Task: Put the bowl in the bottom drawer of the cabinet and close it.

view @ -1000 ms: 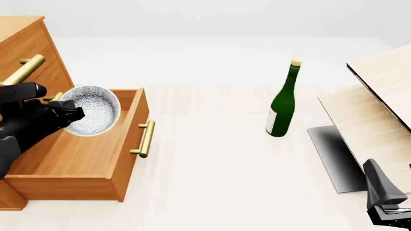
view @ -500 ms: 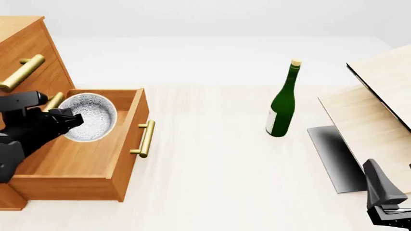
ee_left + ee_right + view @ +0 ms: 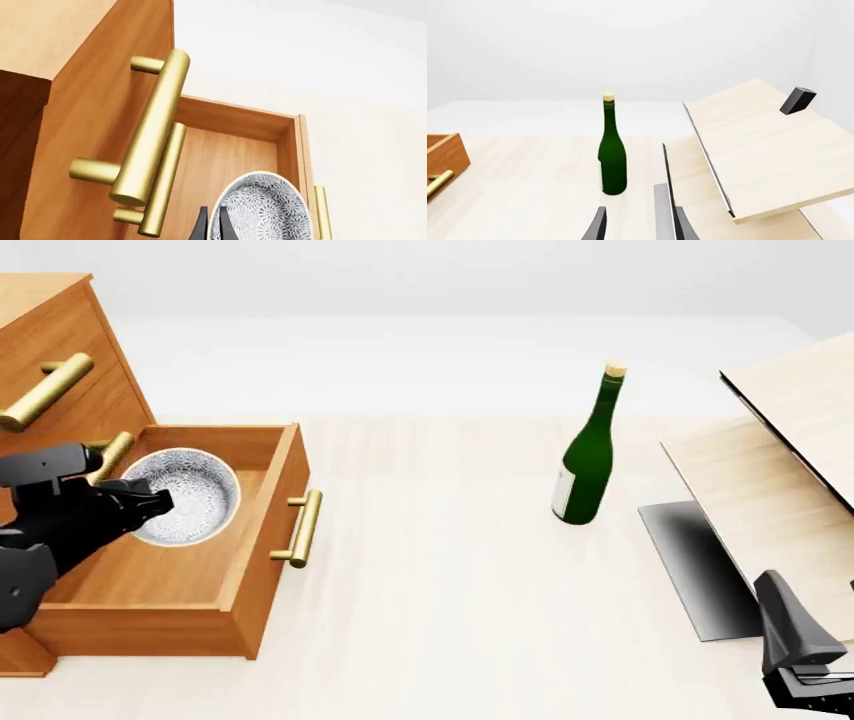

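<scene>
The speckled white-grey bowl (image 3: 190, 496) hangs low inside the pulled-out bottom drawer (image 3: 254, 550) of the orange-brown cabinet (image 3: 60, 335). My left gripper (image 3: 144, 502) is shut on the bowl's near rim. In the left wrist view the bowl (image 3: 268, 210) shows tilted, with the thin black fingers (image 3: 215, 227) pinching its edge and the drawer's floor (image 3: 220, 160) beyond it. Whether the bowl touches the floor I cannot tell. My right gripper (image 3: 807, 680) rests at the table's near right corner, open and holding nothing (image 3: 634, 225).
A tall green bottle (image 3: 587, 455) stands upright mid-table, also in the right wrist view (image 3: 612, 150). Pale wood panels (image 3: 781, 460) lean at the right edge. The drawer's brass handle (image 3: 306, 528) sticks out toward the table's middle; upper drawer handles (image 3: 150, 135) are close above the left gripper.
The left gripper has carried the bowl down and slightly left, deeper into the open drawer. The right arm and the bottle have not moved.
</scene>
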Motion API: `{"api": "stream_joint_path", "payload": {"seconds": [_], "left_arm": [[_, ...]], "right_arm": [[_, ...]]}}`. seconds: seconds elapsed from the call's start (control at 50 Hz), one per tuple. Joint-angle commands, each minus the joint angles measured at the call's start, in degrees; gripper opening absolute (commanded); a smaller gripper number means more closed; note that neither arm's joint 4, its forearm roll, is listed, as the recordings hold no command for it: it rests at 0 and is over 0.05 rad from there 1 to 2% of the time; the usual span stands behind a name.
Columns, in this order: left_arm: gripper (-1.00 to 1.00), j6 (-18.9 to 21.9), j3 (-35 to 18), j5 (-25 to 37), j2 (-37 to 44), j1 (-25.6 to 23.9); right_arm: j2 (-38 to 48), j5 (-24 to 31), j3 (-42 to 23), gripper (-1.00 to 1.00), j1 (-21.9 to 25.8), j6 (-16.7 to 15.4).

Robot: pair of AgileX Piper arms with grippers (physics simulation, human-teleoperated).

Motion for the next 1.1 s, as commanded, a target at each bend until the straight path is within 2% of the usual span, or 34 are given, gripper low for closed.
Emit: {"api": "stream_joint_path", "payload": {"seconds": [0.02, 1.1], "left_arm": [[-1.0, 0.89, 0.38, -1.27, 0.78, 0.65], [-1.0, 1.63, 1.19, -5.34, 7.29, 0.86]], "right_arm": [[0.03, -0.01, 0.0, 1.0, 0.0, 0.02], [0.01, -0.01, 0.0, 1.0, 0.0, -0.01]]}}
